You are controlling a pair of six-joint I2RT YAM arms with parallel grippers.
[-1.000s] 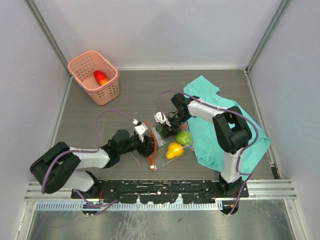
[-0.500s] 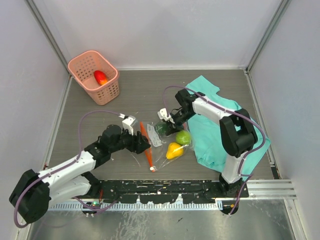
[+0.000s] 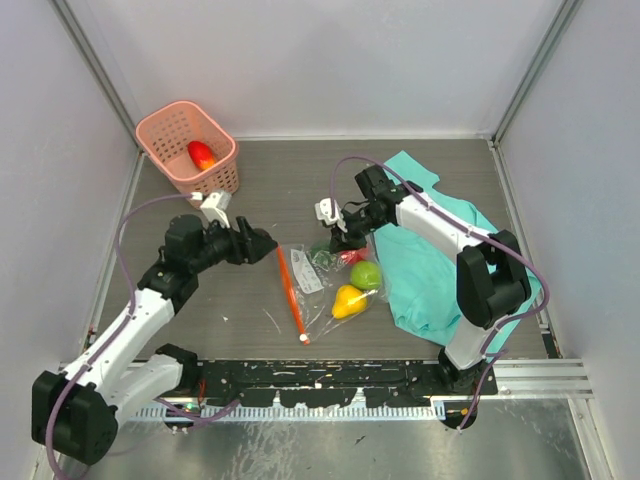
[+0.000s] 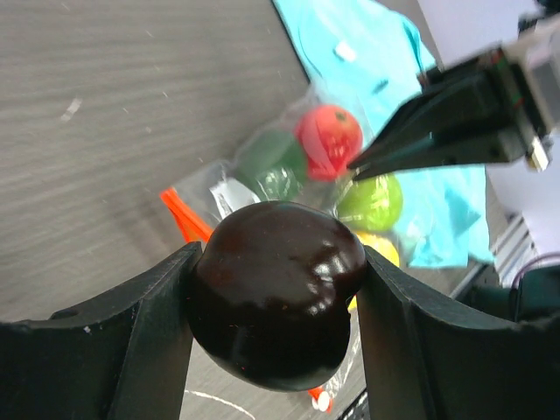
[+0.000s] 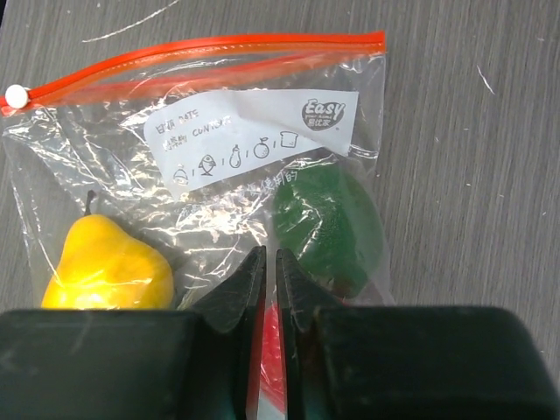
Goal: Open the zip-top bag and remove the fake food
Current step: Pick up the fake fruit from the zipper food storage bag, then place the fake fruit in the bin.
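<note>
Clear crinkly zip-top bag [image 5: 219, 223], red-orange strip [image 5: 210, 44], white label [image 5: 254, 131]; yellow pear [image 5: 105, 267] inside.

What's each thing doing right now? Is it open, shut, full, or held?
zip-top bag, unzipped, lying flat.
dark fruit, out of the bag, held.
left pincer, shut on the dark fruit.
right pincer, nearly shut, above the bag.
yellow pear, inside the bag.
pink basket, upright, holding a red fruit.
teal cloth, crumpled.
</note>
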